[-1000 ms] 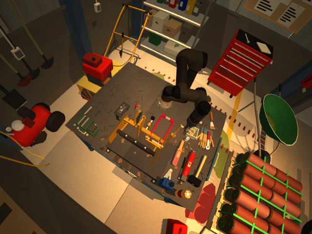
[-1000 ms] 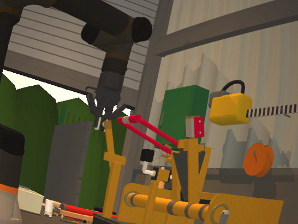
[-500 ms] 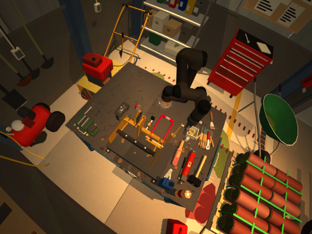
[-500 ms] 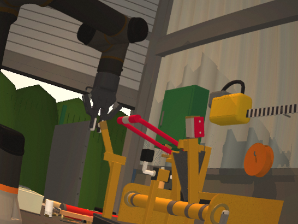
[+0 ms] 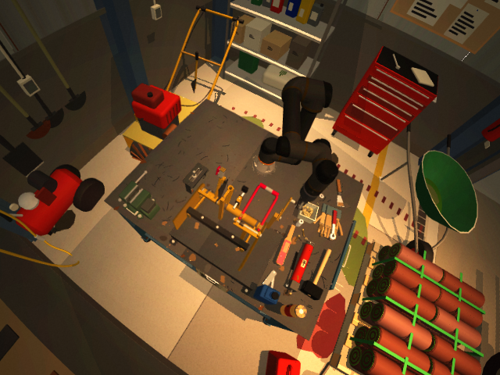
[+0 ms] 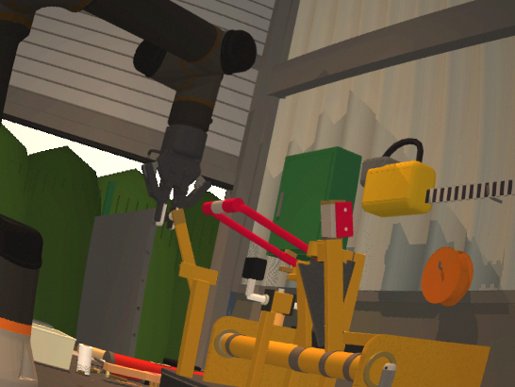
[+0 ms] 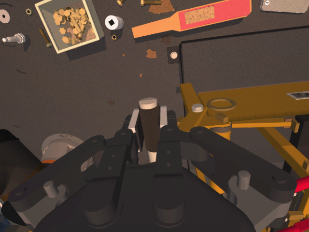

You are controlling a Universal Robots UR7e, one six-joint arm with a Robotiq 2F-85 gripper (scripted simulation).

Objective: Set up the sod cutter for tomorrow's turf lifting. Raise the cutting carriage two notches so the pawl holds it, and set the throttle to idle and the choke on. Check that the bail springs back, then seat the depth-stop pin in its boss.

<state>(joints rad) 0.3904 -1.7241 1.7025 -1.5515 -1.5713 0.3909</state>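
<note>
The dark ribbed grip (image 7: 149, 127) at the top of the yellow carriage lever (image 6: 187, 264) is partly hidden by my fingers, and it is held fast in my closed gripper (image 7: 149, 119) (image 6: 170, 214). The lever rises at the right end of the yellow sod cutter (image 5: 226, 214) on the bench. The red bail (image 6: 254, 226) (image 5: 260, 204) slopes up just beside the lever top. A black knob on a white stem (image 6: 254, 273) and a red-and-grey block (image 6: 337, 219) stand on the frame further along. From the side camera my arm hides the lever grip.
A tray of bolts (image 7: 68, 23) (image 5: 309, 210) lies on the bench beyond the lever, with a white socket (image 7: 114, 22), loose bolts and an orange-and-red sanding paddle (image 7: 192, 18) near it. Hand tools crowd the bench's right end (image 5: 307, 258). A green vise (image 5: 139, 198) sits at the left end.
</note>
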